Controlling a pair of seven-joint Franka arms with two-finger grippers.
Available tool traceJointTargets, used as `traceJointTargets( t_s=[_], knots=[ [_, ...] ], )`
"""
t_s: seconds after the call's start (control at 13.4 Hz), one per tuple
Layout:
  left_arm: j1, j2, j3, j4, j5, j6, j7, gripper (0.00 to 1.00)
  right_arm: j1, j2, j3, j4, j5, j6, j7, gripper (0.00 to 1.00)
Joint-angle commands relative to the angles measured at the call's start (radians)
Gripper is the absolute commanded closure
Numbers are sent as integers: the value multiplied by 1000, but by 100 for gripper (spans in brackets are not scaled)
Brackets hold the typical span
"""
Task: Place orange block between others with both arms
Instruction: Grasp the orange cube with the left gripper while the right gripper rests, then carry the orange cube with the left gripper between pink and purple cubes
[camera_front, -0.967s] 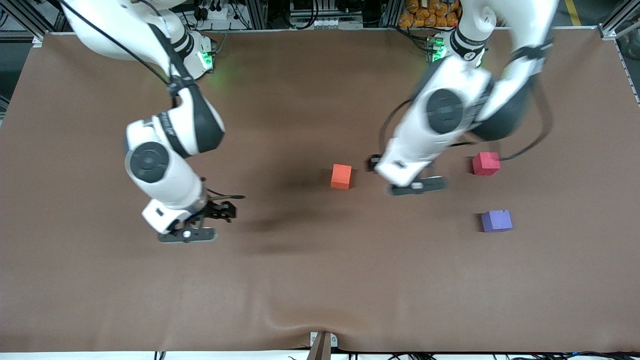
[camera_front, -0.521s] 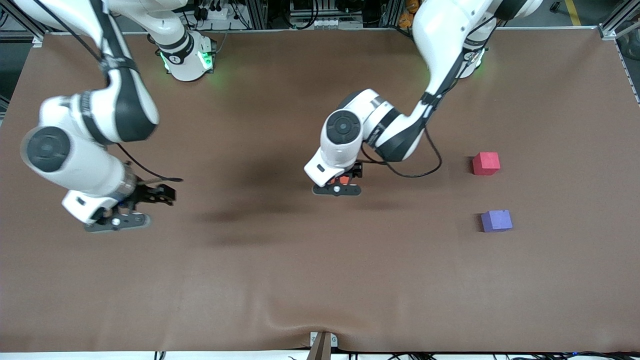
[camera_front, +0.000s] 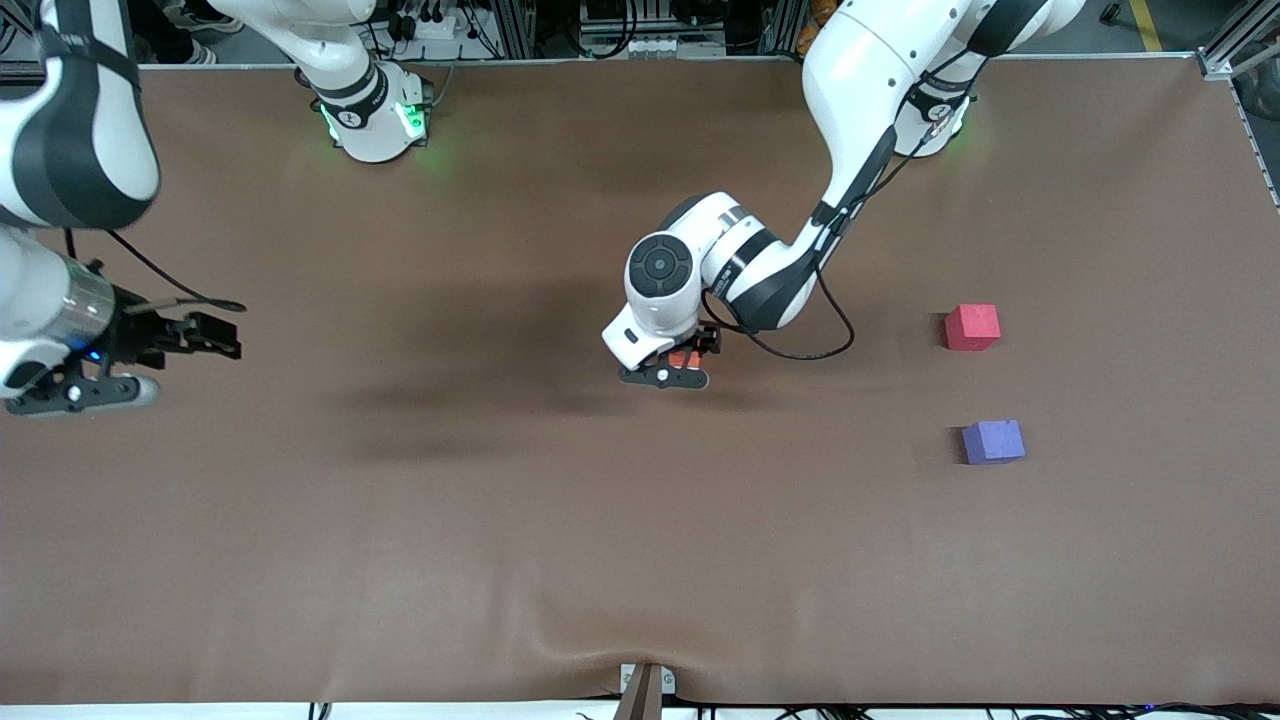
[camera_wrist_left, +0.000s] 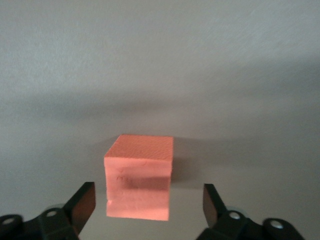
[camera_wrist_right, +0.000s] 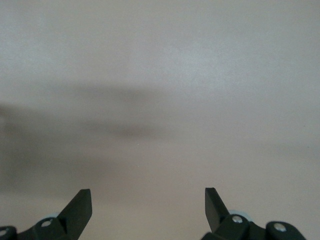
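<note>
Straddling the orange block (camera_wrist_left: 139, 176), the left gripper (camera_wrist_left: 148, 199) has its two dark fingers (camera_wrist_left: 83, 200) spread, one on each side of the cube with a clear gap at both faces, so nothing is gripped yet; the block sits a little off the middle of the gap and flat on the table (camera_front: 560, 560). From the front camera the left gripper (camera_front: 676, 366) shows low over that block (camera_front: 685, 358) near the table's middle, only a sliver of orange peeking out under the wrist. A cube has no long axis, so what matters is that its side faces look roughly parallel to the finger pads, which should suit a straight squeeze. Matte and slightly grainy, it looks like soft foam with crisp edges. Toward the left arm's end lie the pinkish-red cube (camera_front: 972, 327) and, nearer the camera, the blue-purple cube (camera_front: 993, 441), well apart from the block, with a bare gap between them. Still moving over bare brown cloth toward its own end, the right gripper (camera_front: 150, 345) is open and empty
</note>
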Motion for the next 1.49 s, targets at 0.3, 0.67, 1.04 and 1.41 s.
traceJointTargets(
  t_s=[0.3,0.67,1.04,1.41],
  knots=[
    [-2,-5,7,-71,27,40,4,11,-13,-81,24,118,8,-182,-6,0],
    [5,8,7,-70,21,62,-19,79,-20,-72,19,137,6,-211,-13,0],
    [154,-184,-2,-149,13,-13,-48,100,-20,-69,19,137,11,-210,-13,0],
    [420,-474,-4,-480,10,-16,221,100,-20,-67,19,135,11,-210,-15,0]
  ],
)
